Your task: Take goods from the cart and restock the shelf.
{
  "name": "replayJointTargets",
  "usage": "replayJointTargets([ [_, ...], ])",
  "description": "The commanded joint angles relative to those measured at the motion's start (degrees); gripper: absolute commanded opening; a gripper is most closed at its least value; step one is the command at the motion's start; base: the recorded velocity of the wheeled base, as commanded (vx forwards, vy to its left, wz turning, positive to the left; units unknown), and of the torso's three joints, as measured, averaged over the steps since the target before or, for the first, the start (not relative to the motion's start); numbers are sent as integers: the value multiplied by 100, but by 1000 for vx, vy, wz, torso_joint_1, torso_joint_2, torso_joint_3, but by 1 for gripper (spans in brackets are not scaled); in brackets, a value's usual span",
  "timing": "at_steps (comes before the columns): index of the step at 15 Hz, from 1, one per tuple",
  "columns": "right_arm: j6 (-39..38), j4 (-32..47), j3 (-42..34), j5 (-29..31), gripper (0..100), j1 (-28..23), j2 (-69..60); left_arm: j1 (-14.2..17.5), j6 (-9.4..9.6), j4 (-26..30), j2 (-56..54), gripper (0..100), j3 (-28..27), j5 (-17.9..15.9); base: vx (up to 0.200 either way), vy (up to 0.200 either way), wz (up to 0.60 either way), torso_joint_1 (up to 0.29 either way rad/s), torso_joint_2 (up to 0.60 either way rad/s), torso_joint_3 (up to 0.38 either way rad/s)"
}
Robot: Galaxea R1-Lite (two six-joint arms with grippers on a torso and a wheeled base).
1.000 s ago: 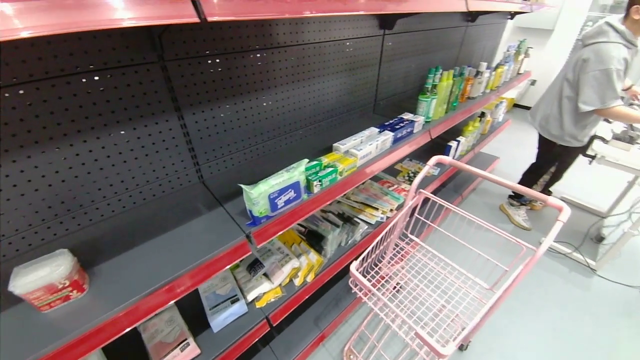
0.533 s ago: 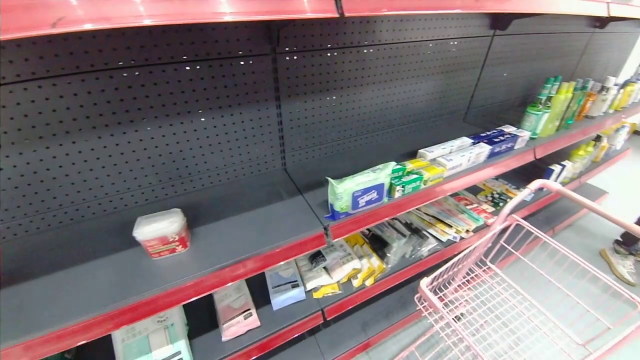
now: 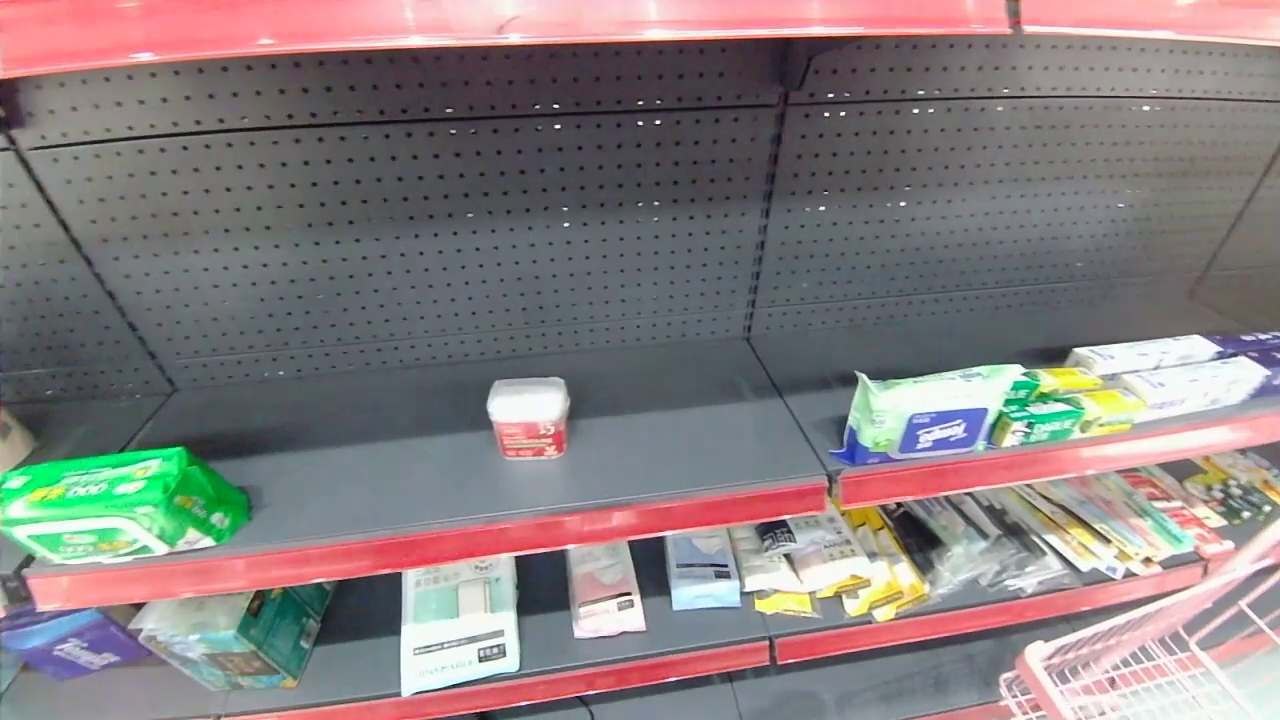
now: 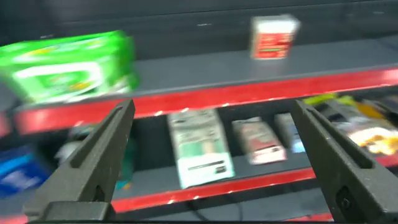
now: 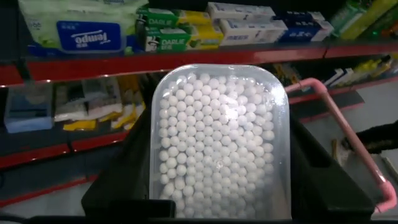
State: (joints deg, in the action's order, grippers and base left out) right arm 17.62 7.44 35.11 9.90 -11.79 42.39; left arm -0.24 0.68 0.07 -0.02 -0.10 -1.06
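A clear tub of cotton swabs (image 5: 219, 137) with white tips showing through its lid sits in my right gripper (image 5: 217, 168), which is shut on it, in front of the shelf's right bay. A matching tub with a red label (image 3: 528, 417) stands alone on the grey middle shelf board (image 3: 400, 480); the left wrist view shows this tub (image 4: 272, 37) too. My left gripper (image 4: 211, 109) is open with nothing between its fingers, facing the shelf's red front edge. The pink cart (image 3: 1150, 660) shows at the lower right, and its handle (image 5: 348, 130) lies beside the held tub.
A green wipes pack (image 3: 115, 503) lies at the left end of the board. A white-green wipes pack (image 3: 925, 415) and toothpaste boxes (image 3: 1070, 405) fill the right bay. Flat packets (image 3: 700, 570) line the lower shelf. Bare board surrounds the lone tub.
The head camera has swung left along the shelf. The cart has slid to the picture's lower right corner and the green wipes pack has come into view.
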Motion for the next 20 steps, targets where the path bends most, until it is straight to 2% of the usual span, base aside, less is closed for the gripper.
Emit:
replayJointTargets([
  [1,-56,-5,-215,-49,0,19,-363,-11,2,1,20,100,1,1,0,0,0,0,0,0],
  [2,-74,-5,-338,-93,0,27,-530,-11,2,1,55,100,1,1,0,0,0,0,0,0],
  [4,-364,-5,-681,-744,0,71,-1171,-20,37,1,125,100,1,-26,0,0,0,0,0,0],
  [5,-443,-5,-725,-876,0,63,-1277,-20,90,1,117,100,1,-52,0,0,0,0,0,0],
  [8,-443,-5,-839,-797,0,1,-1584,-20,195,1,117,100,-17,-61,0,0,0,0,0,0],
  [12,-461,21,-1182,-1095,0,186,-2156,16,187,-7,38,100,-8,-35,0,0,0,0,0,0],
  [20,-944,39,-1630,-1051,0,194,-2982,24,248,-7,117,100,-17,-43,0,0,0,0,0,0],
])
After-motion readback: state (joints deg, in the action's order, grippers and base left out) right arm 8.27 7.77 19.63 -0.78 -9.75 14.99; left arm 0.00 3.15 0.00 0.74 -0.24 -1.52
